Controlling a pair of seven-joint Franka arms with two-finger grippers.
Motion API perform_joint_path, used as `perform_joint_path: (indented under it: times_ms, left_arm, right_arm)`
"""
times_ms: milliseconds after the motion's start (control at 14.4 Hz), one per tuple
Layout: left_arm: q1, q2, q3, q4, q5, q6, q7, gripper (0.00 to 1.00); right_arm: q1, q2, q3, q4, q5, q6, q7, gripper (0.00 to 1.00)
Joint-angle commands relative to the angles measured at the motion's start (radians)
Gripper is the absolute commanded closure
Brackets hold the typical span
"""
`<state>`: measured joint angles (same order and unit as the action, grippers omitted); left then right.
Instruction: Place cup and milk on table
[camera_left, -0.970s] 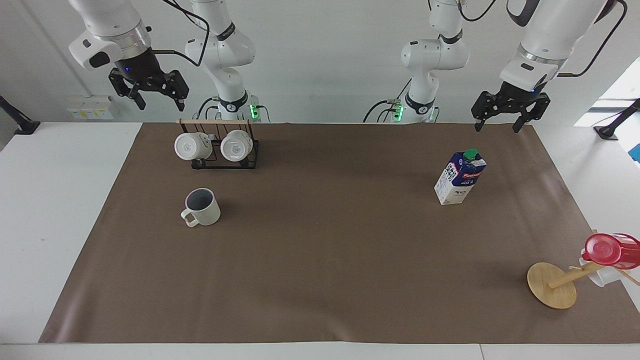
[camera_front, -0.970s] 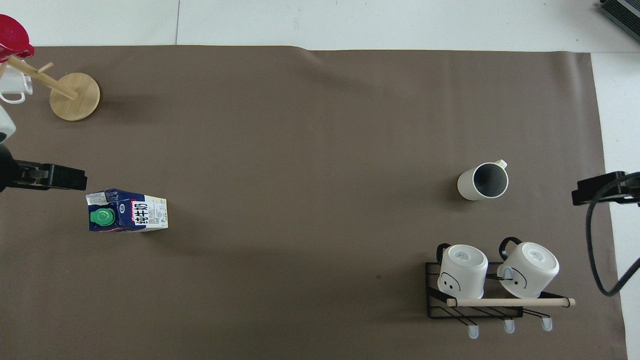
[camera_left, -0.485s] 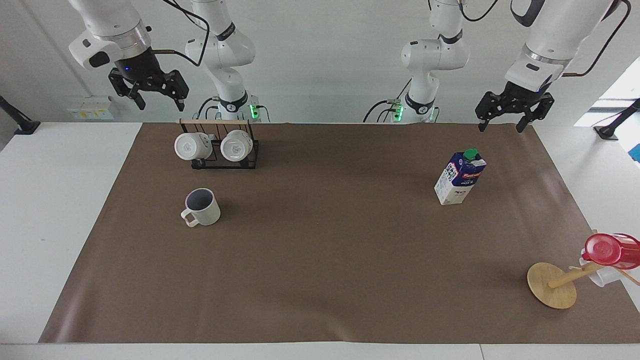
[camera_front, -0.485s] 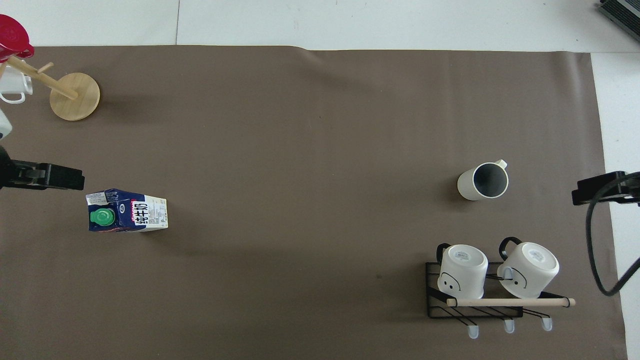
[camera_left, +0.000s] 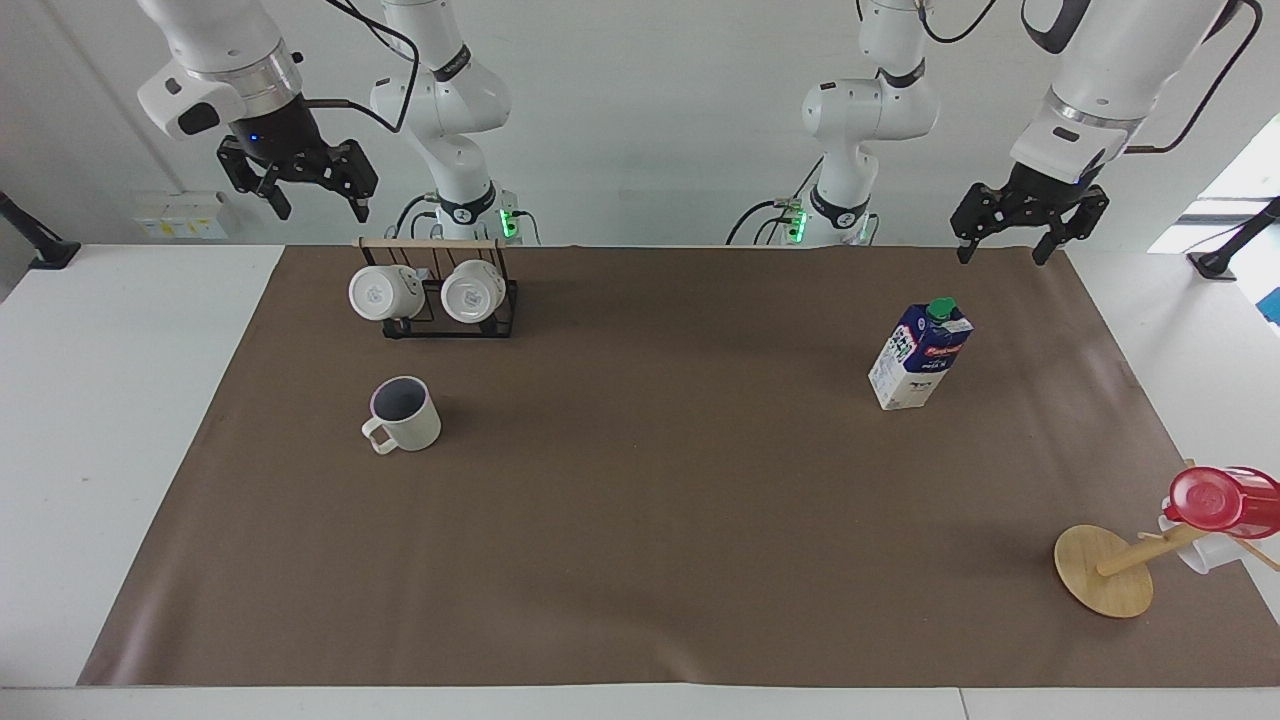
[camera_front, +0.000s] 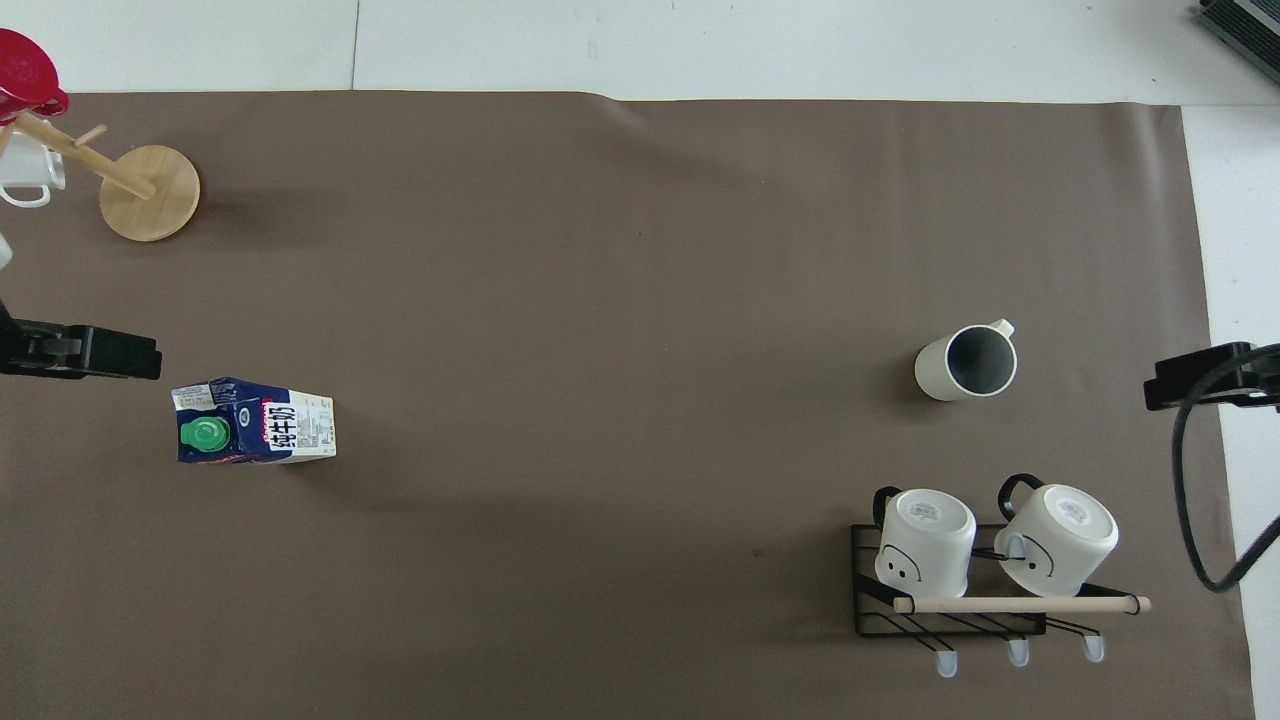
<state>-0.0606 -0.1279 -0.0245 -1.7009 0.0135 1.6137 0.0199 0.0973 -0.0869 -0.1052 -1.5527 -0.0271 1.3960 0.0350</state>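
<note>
Movement since the earlier frames is confined to the left claw (camera_left: 1030, 232), which has drawn slightly toward its own end of the worktop (camera_left: 640, 520); cup and milk have not shifted. Cup (camera_left: 403, 414) stands upright on the brown sheet, toward the right arm's end, farther from the robots than the mug rack (camera_left: 440, 290). Milk (camera_left: 922, 353) stands upright toward the left arm's end, well apart from the cup. Nothing touches either item. Left claw is released, fingers spread, empty, up in the air near the sheet's corner. Right claw (camera_left: 305, 185) is likewise released and empty (no visible change), above the rack's end of the worktop. Judgement: both items appear placed; the arms look to be retiring, task effectively complete.
</note>
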Motion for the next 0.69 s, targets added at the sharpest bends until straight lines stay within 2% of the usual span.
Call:
perform_joint_path:
  times_ms: [0,624]
  left_arm:
    - [0.002,0.004,0.003,0.018,-0.01,-0.023,0.002,0.0]
    - [0.002,0.004,0.003,0.02,-0.01,-0.023,0.002,0.0]
  right_arm:
    - [-0.011,-0.03,0.006,-0.038,0.01,0.024,0.0,0.0]
    - [-0.008,-0.028,0.009,-0.035,0.01,0.026,0.016,0.0]
